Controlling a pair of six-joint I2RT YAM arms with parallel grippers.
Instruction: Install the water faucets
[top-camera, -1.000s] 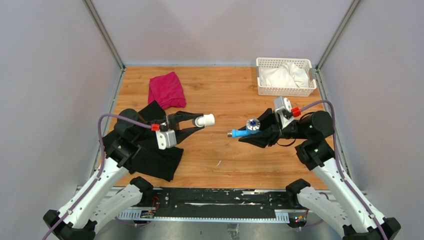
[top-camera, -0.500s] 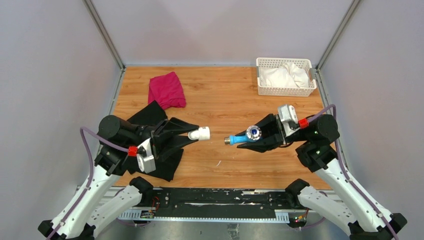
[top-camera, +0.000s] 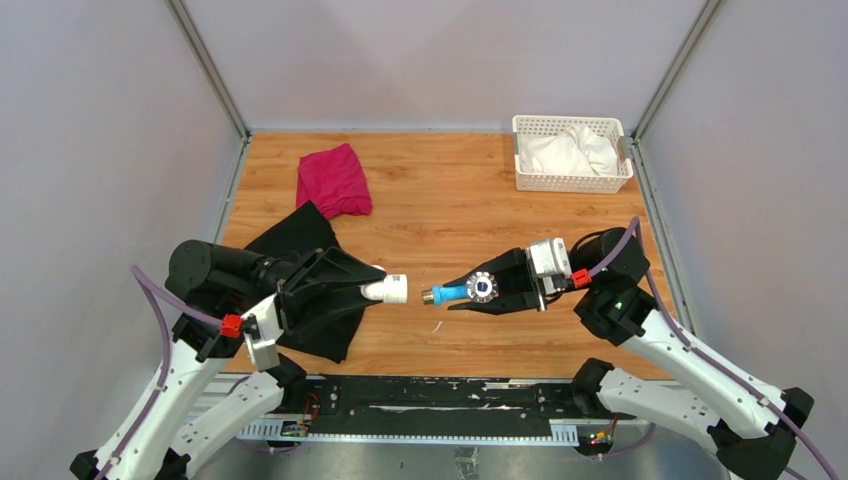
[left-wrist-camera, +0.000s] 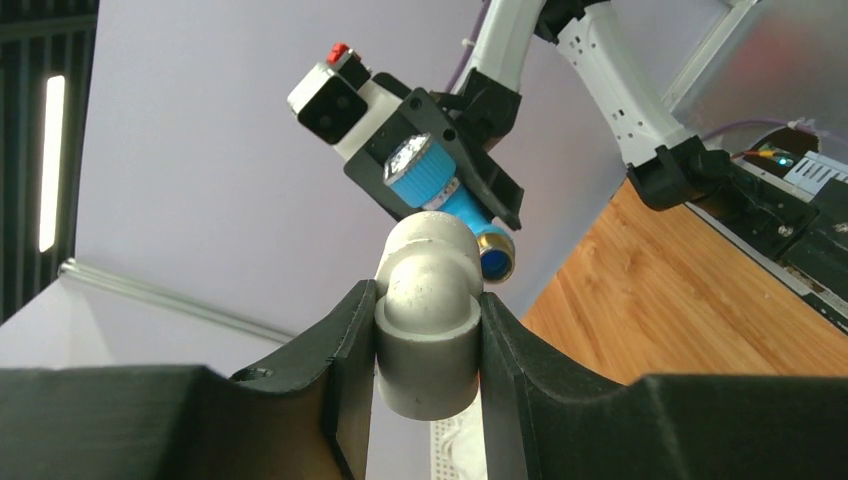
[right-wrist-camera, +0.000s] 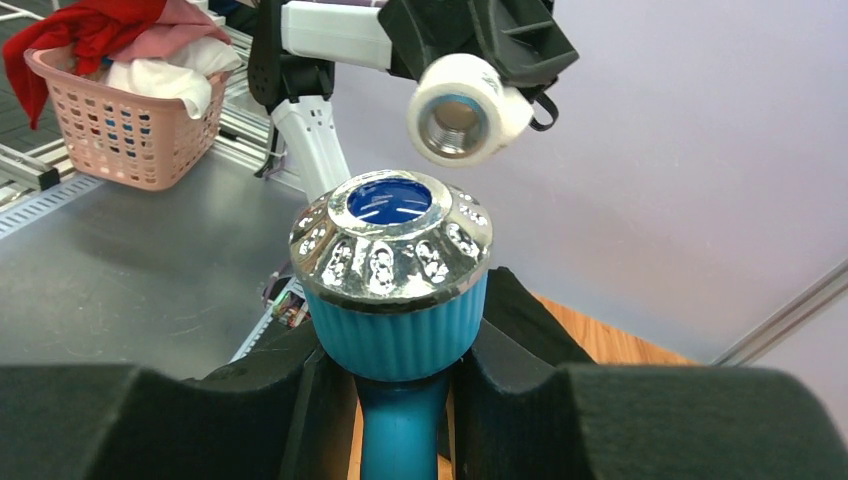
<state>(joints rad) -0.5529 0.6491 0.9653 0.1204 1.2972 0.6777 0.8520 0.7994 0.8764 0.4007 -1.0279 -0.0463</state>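
We find the pipe fitting (top-camera: 385, 290) left of the faucet (top-camera: 462, 292) — just apart. Behind them, far right, sits a basket (top-camera: 571, 183).

The blue faucet (right-wrist-camera: 392, 290) runs off the bottom edge of the right wrist view. Its stem is sunk between the right end effector's (right-wrist-camera: 398, 340) fingers, so the spout is hidden. From above, the left arm (top-camera: 205, 270) covers the middle of the black cloth (top-camera: 300, 232).

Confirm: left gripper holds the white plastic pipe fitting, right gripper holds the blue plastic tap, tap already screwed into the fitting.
Not screwed in: the top external view shows a gap between the blue plastic tap and the white plastic pipe fitting.
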